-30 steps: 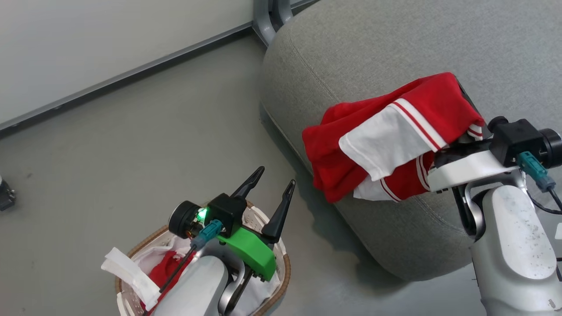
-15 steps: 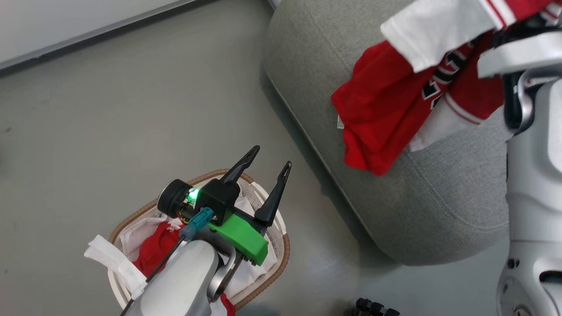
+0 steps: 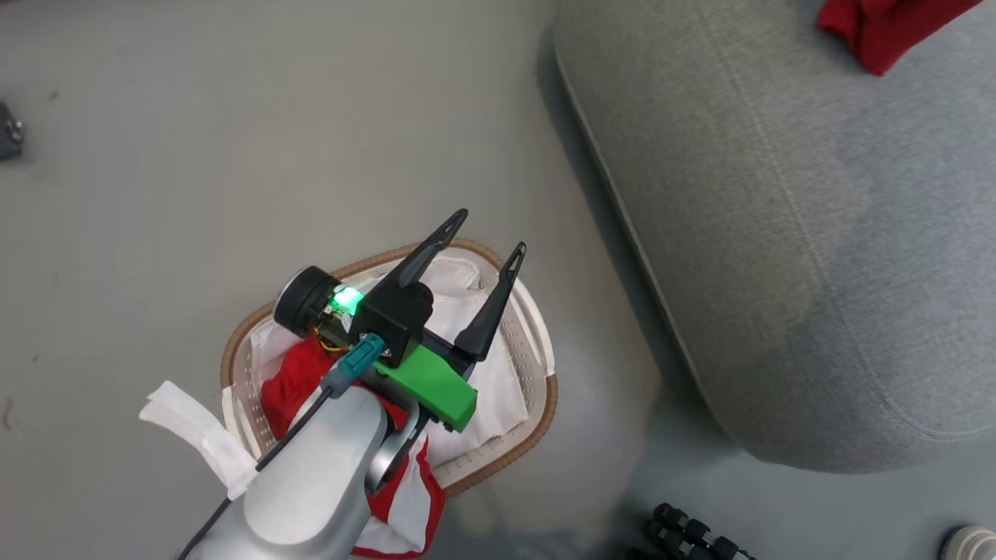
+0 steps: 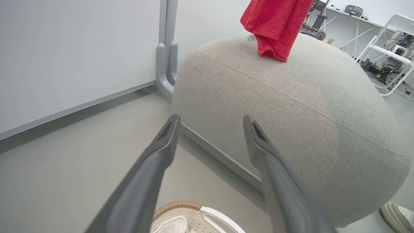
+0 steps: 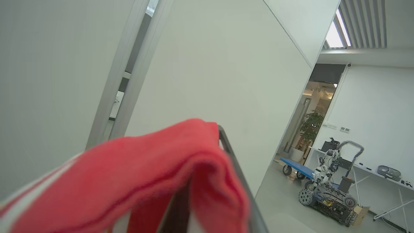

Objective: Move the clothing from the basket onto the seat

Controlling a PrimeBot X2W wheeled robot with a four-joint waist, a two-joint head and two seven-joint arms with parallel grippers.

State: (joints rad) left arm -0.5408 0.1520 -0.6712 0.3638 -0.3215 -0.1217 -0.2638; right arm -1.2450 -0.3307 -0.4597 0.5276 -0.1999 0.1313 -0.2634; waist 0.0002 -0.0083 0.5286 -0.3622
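Some clothing (image 4: 275,26) hanging lengthwise down over seat (image 4: 291,106), left claw (image 3: 492,229) spread empty, right claw (image 5: 203,139) grip hidden

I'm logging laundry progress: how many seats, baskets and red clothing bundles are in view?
Seat: 1
Basket: 1
Red clothing bundles: 2, one hanging over the seat, one in the basket
Total: 4

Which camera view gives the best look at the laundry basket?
The head view: the basket is seen from above, most of its brown rim visible, though the left hand and arm cover its middle. The left wrist view catches a small piece of rim at its bottom edge.
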